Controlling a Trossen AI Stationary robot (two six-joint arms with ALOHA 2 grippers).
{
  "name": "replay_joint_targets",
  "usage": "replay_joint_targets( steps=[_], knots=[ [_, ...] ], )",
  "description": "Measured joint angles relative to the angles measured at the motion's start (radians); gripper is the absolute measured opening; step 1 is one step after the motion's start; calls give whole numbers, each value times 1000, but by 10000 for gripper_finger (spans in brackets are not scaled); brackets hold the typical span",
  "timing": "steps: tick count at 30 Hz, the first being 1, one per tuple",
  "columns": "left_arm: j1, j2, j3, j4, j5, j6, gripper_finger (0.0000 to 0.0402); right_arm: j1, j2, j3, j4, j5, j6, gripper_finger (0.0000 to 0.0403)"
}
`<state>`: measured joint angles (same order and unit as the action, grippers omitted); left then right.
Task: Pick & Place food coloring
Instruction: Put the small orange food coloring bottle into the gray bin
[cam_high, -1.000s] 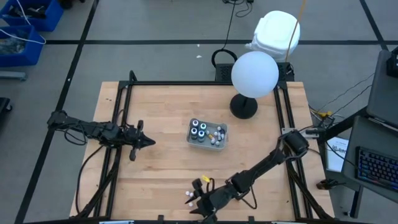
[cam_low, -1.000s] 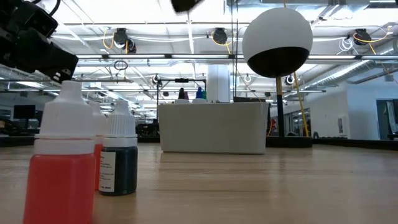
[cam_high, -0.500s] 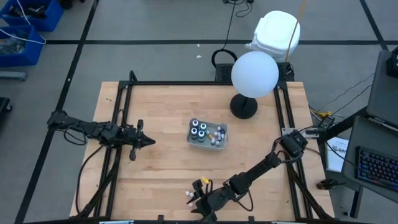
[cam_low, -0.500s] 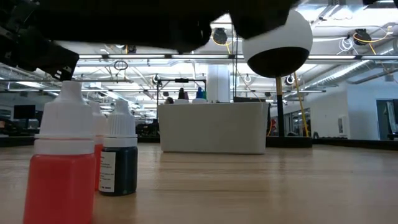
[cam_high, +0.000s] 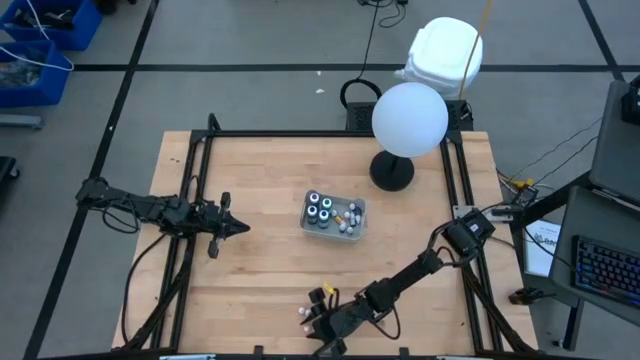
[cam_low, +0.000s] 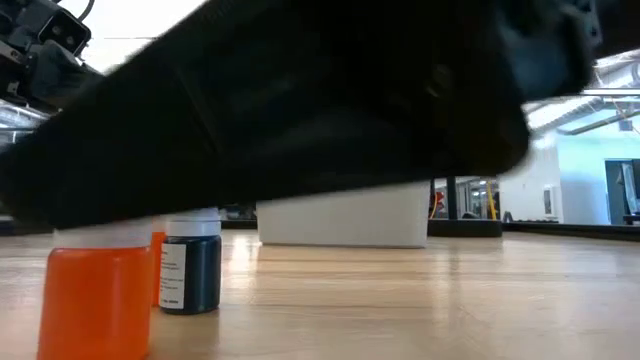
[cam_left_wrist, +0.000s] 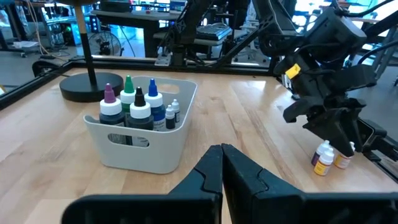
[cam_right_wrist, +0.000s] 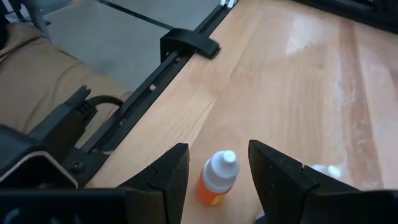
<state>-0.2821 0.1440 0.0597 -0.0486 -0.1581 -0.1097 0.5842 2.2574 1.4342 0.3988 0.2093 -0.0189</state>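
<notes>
Right gripper has dropped low over the front edge of the table since a second ago, its dark body now blocking most of the low view, where the room used to show clear behind the bottles. Its fingers are spread with the orange food coloring bottle standing upright right between them, not squeezed yet as far as I can tell. They look like they're narrowing a touch, so I'd guess a grab is about to happen. A dark bottle stands just beside the orange one, near enough to get bumped. The grey bin sits mid-table, well apart from the gripper, already holding several bottles. Left gripper is pressed shut, parked over the left side of the table.
</notes>
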Motion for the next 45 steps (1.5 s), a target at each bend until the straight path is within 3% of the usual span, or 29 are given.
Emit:
replay_joint_targets(
  steps=[8,19,23,30,35,41,45],
  knots=[
    [0,0,0,0,0,0,10,-1,-1,0,-12,-2,19,147],
    [0,0,1,0,0,2,10,-3,-1,0,-37,-6,42,75],
    [0,0,1,0,0,2,10,-5,-1,0,-32,-62,42,49],
    [0,0,1,0,0,2,10,-7,-19,-1,-22,-83,28,53],
    [0,0,1,0,0,2,10,-8,-164,-1,-120,-58,-67,52],
    [0,0,1,-1,0,0,10,-7,-412,-6,-365,142,-116,51],
    [0,0,1,-2,0,-4,10,-7,-602,-130,-379,154,-141,51]
  ],
)
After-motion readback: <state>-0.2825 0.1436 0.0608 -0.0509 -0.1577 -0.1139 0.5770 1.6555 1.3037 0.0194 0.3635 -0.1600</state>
